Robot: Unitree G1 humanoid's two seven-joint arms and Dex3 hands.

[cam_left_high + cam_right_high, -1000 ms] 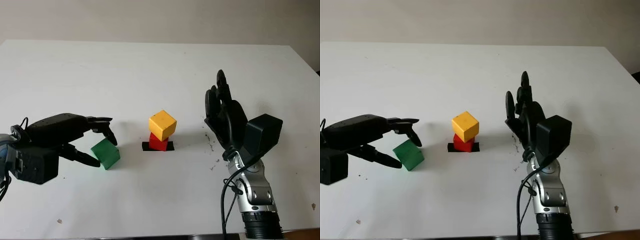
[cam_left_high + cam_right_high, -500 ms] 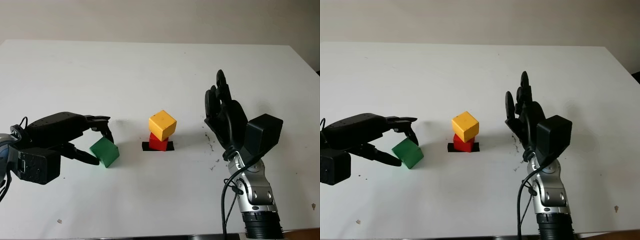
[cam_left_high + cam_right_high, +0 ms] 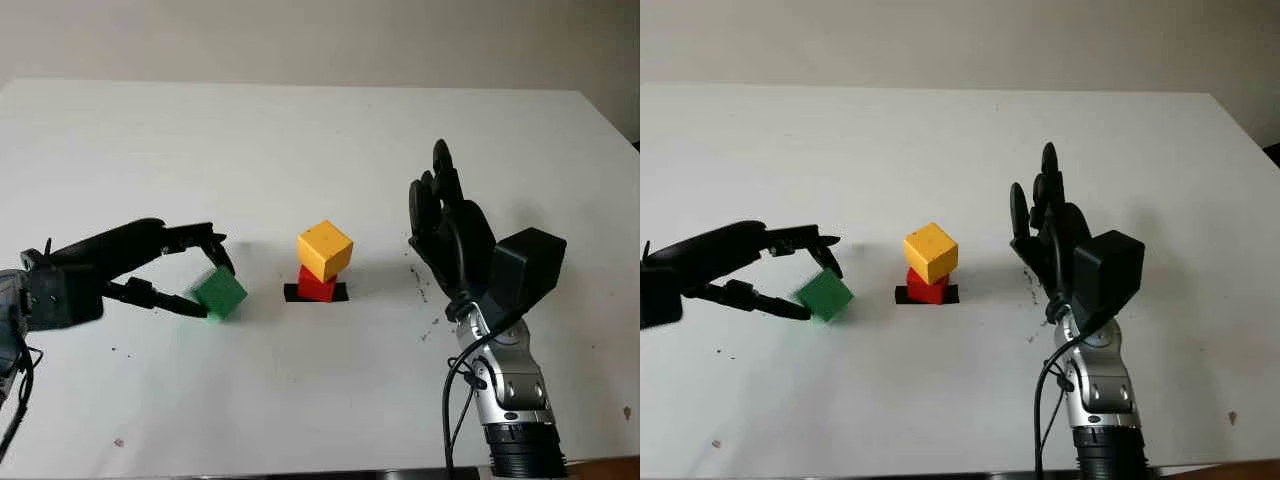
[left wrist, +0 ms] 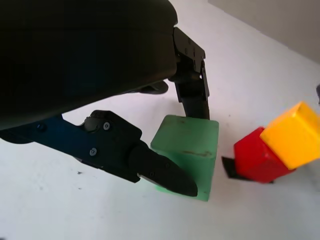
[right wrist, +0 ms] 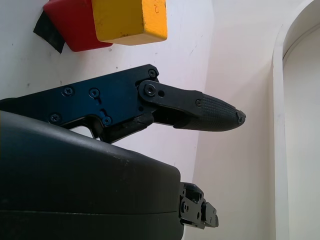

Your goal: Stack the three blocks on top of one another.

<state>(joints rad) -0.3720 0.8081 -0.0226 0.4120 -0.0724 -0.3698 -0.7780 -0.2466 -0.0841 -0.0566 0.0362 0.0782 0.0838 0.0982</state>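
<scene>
A yellow block [image 3: 325,250] sits skewed on a red block [image 3: 317,285], which stands on a black mark [image 3: 293,293] at the table's middle. To their left my left hand [image 3: 195,275] is shut on the green block [image 3: 220,294], fingers [image 4: 160,170] pinching two opposite sides; the block hangs tilted, slightly off the table. In the left wrist view the green block [image 4: 187,150] is close beside the red block [image 4: 257,157] and yellow block [image 4: 295,135]. My right hand [image 3: 445,225] stands open and upright to the right of the stack, apart from it.
The white table [image 3: 300,140] stretches far behind the stack. Its right edge [image 3: 612,130] runs at the far right. Small dark specks [image 3: 420,285] mark the surface near my right hand.
My left hand has closed on the green block, lifted it off the table and carried it slightly right, towards the stack. The right hand and the stack have not moved.
</scene>
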